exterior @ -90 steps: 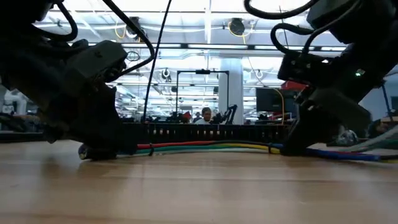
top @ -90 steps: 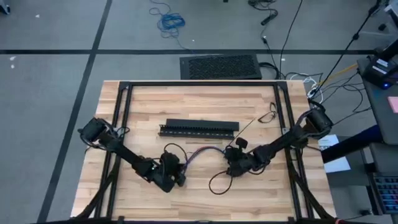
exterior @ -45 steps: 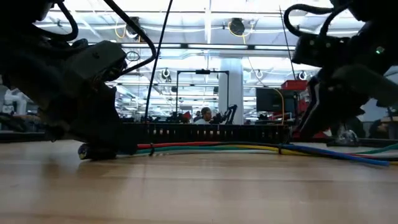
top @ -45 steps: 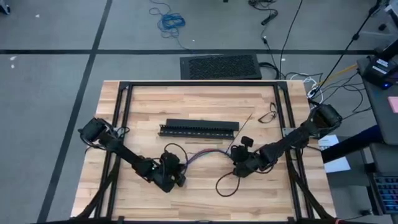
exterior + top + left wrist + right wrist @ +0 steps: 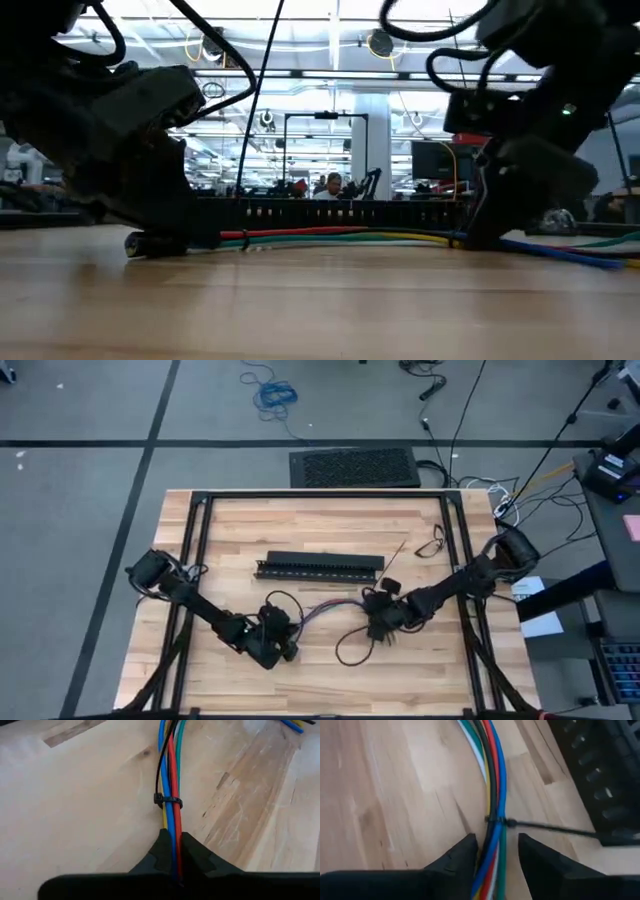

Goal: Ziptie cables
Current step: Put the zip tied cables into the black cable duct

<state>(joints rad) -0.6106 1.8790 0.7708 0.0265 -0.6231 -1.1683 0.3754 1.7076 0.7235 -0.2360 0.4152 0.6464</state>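
Observation:
The cables (image 5: 325, 607), a bundle of red, blue, green and yellow wires, lie on the wooden table in front of the black slotted bar (image 5: 320, 565). My left gripper (image 5: 171, 845) is shut on their left end. A thin black ziptie (image 5: 167, 800) rings the bundle just ahead of its fingers. My right gripper (image 5: 497, 851) is open at the bundle's right part, one finger on either side of the wires. Whether they touch, I cannot tell. A second ziptie (image 5: 496, 820) is around the bundle there, and its tail (image 5: 555, 828) sticks out sideways over the table. My left gripper pinches the cables' left end (image 5: 173, 831) between its two fingers. It comes in low from the table's near left, and the wires run straight out along the fingers. The bundle lies on the table (image 5: 330, 238) beyond the hold.
A thin dark loop (image 5: 348, 650) of my right arm's own cable hangs over the table in front of my right gripper. More thin dark loops (image 5: 430, 545) lie at the far right, inside the black frame (image 5: 320, 496). Bare wood stretches along the near edge and the far left.
My right gripper rose off the cables and shifted slightly to the right. It has since come back down to the bundle's right part. The dark loop in front of it shifted right and back with it. The cables stayed on the table.

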